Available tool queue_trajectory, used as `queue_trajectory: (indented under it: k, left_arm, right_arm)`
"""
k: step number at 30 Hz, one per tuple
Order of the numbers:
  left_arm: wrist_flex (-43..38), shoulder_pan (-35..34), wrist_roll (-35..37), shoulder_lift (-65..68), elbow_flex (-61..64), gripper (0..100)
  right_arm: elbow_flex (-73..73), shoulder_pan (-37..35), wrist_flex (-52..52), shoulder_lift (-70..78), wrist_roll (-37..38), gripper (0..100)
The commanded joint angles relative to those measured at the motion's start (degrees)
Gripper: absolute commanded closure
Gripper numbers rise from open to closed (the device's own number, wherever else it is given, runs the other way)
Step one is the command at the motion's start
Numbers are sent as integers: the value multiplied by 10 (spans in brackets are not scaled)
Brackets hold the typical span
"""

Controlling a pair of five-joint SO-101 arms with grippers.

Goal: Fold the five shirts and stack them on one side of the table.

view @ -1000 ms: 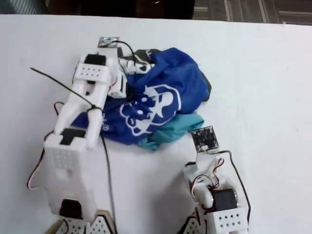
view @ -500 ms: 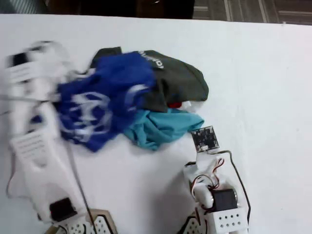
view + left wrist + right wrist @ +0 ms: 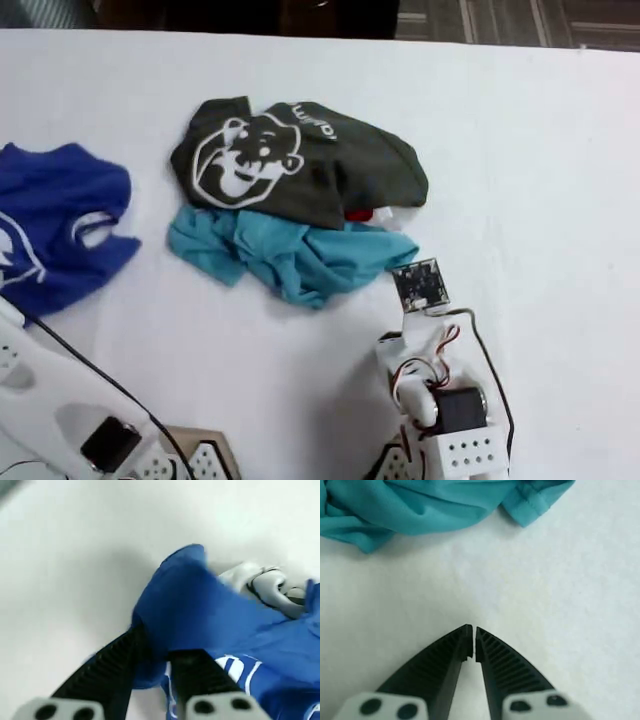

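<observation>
Crumpled royal-blue printed shirt (image 3: 60,225): at left edge of white table (image 3: 530,150), partly cut off, collar opening apparently toward the dark-green bear-print shirt (image 3: 290,165) and teal shirt (image 3: 290,255); long axis unclear. Its fabric pinched by left gripper (image 3: 159,649); right gripper (image 3: 473,642) pressed together over bare table near the teal shirt.

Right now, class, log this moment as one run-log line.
left jaws: shut on blue shirt | right jaws: shut, over table near teal shirt | dark bear-print shirt: overlapping teal shirt | folded: none
</observation>
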Motion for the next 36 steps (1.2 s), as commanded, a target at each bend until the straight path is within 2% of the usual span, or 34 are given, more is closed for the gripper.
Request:
queue_trajectory:
  k: [1, 6, 12, 17, 21, 27, 30, 33, 36]
  left_arm:
    - [8, 53, -55, -76, -25, 806]
    - [9, 153, -30, -120, -25, 675]
    - [9, 318, 7, -138, 0, 662]
    - [-2, 468, 18, -136, 163, 661]
    - [-74, 556, 70, -136, 335, 659]
    - [-244, 616, 76, -136, 529, 659]
    - [-299, 628, 73, -123, 597, 659]
    - [-313, 624, 66, -75, 621, 662]
    - [-283, 621, -11, -25, 605, 678]
  right_arm:
    - [4, 2, 3, 2, -2, 978]
    - [4, 2, 3, 2, -2, 978]
    - [4, 2, 3, 2, -2, 978]
    - [4, 2, 3, 2, -2, 978]
    - [4, 2, 3, 2, -2, 978]
    - [4, 2, 3, 2, -2, 978]
    - [4, 2, 3, 2, -2, 978]
    - [4, 2, 3, 2, -2, 978]
    - [4, 2, 3, 2, -2, 978]
